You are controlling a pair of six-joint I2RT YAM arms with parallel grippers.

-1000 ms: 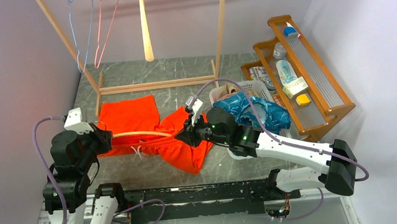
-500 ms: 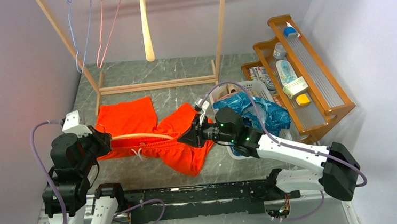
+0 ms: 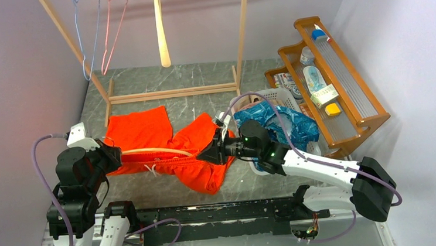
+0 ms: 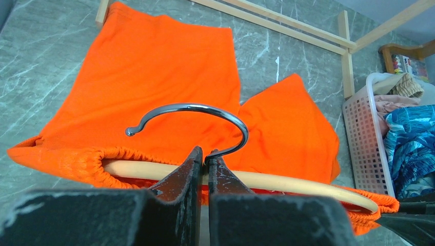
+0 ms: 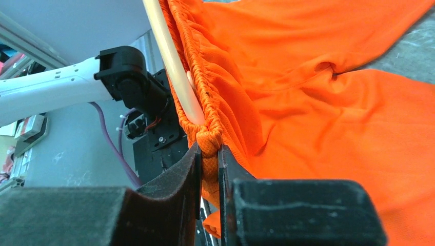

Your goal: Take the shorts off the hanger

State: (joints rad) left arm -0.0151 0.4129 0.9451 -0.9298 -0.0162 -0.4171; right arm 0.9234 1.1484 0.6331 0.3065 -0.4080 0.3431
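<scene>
Bright orange shorts (image 3: 164, 145) lie spread on the table, their elastic waistband threaded on a pale wooden hanger (image 3: 156, 149). My left gripper (image 3: 114, 157) is shut on the base of the hanger's metal hook (image 4: 205, 110), seen in the left wrist view just above the bar (image 4: 287, 180). My right gripper (image 3: 201, 154) is shut on the bunched waistband (image 5: 209, 141) at the hanger's right end (image 5: 177, 72). The orange shorts (image 5: 328, 102) fill the right wrist view. A white drawstring (image 3: 151, 168) hangs below the waistband.
A wooden clothes rack (image 3: 172, 91) stands behind, with wire hangers (image 3: 101, 44) hanging at its left. A white basket (image 3: 272, 98) holding blue patterned shorts (image 3: 280, 124) sits right of the shorts. A wooden shelf (image 3: 333, 84) with bottles stands at the far right.
The right gripper has moved down a little, still holding the waistband. The left gripper stays on the hook, shifted slightly.
</scene>
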